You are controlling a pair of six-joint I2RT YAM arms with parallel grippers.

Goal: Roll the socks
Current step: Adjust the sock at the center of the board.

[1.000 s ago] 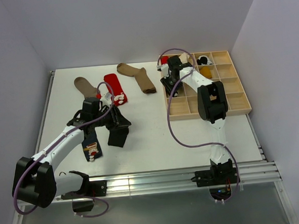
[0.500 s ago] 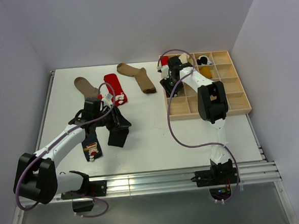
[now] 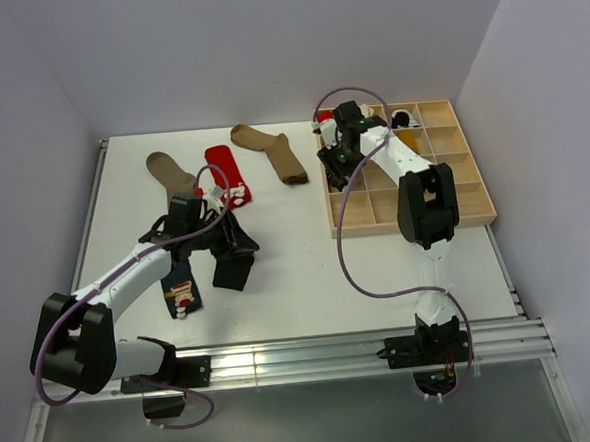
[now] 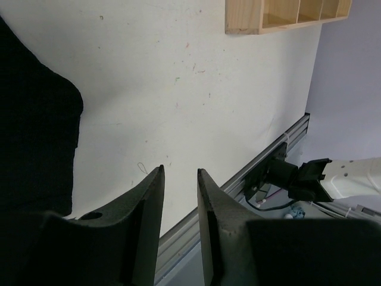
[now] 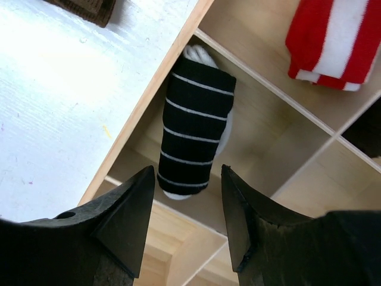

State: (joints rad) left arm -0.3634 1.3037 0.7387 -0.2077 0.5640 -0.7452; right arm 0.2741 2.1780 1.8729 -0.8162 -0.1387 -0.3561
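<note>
A rolled black sock with thin white stripes [image 5: 193,128] lies in a compartment at the left edge of the wooden tray [image 3: 475,210]. My right gripper [image 5: 188,170] hangs open just above it, empty; in the top view it [image 3: 335,165] covers that roll. A plain black sock [image 3: 233,275] lies flat on the table; it shows at the left of the left wrist view [image 4: 36,137]. My left gripper [image 3: 243,247] hovers beside it, its jaws a narrow gap apart and empty [image 4: 179,171].
A navy sock [image 3: 182,288], two tan socks [image 3: 169,171] [image 3: 271,150] and a red sock [image 3: 227,175] lie on the white table. A red-and-white roll [image 5: 333,36] sits in the neighbouring compartment. A metal rail [image 3: 313,355] runs along the near edge.
My right arm has shifted slightly right and back over the tray's left column. My left arm has barely moved.
</note>
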